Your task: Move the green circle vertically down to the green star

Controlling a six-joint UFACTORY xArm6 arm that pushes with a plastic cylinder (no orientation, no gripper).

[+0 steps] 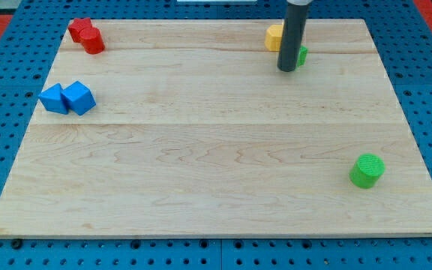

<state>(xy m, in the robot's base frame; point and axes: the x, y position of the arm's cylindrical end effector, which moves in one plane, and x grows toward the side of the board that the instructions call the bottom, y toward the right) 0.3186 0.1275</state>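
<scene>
Wooden board (216, 172) on blue pegboard: your gripperless rod's tip (286, 70) sits upper right, touching the half-hidden green block (302, 55), yellow block (274, 36) alongside; green circle (367, 170) lies lower right.

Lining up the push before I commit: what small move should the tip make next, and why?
Probably swing my tip round to the top side of the half-hidden green block. The tip sits at that block's lower left, with the yellow block up-left. The other green block lies far toward the view's bottom right, so a push must come from above.
</scene>
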